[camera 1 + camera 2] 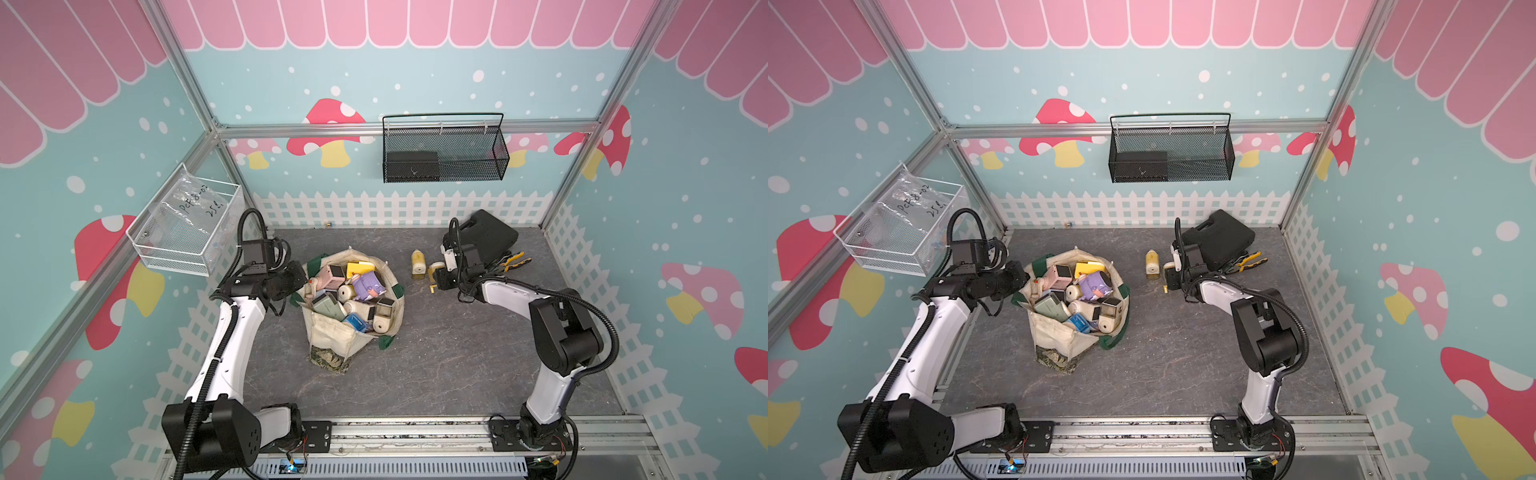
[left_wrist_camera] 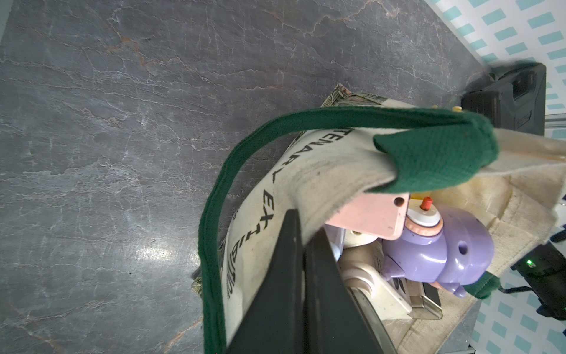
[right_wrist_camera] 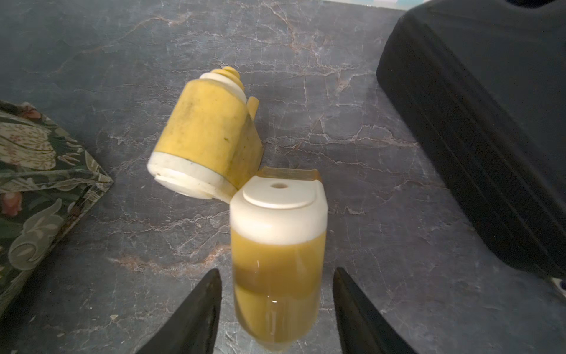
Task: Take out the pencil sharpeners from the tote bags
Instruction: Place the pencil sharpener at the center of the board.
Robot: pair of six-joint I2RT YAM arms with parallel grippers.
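The grey stone-look table [image 1: 436, 365] fills the floor of the booth. On the far wall hangs a black mesh basket [image 1: 444, 149], and on the left wall a white wire basket [image 1: 183, 232].

Left of the middle of the table sits the cream tote bag [image 1: 332, 332], its mouth spread open and its dark green straps lying over the rim. At the far right lies a flat black case [image 1: 490, 235].

The bag is heaped with pencil sharpeners [image 1: 353, 295], a purple one [image 1: 368, 286] and a pink one [image 1: 330, 276] near the top.

The left gripper [image 2: 301, 220] is pinched tight on the canvas rim at the bag's left side.

The right gripper [image 3: 275, 272] is right of the bag, near the case. Its jaws stand apart, with a slim gap on either side of a blurred yellow sharpener [image 3: 277, 233] between them. I can't tell whether that one rests on the table. A second yellow sharpener [image 3: 208, 135] lies on its side touching it.

Yellow-handled pliers [image 1: 515, 262] lie just beside the case.
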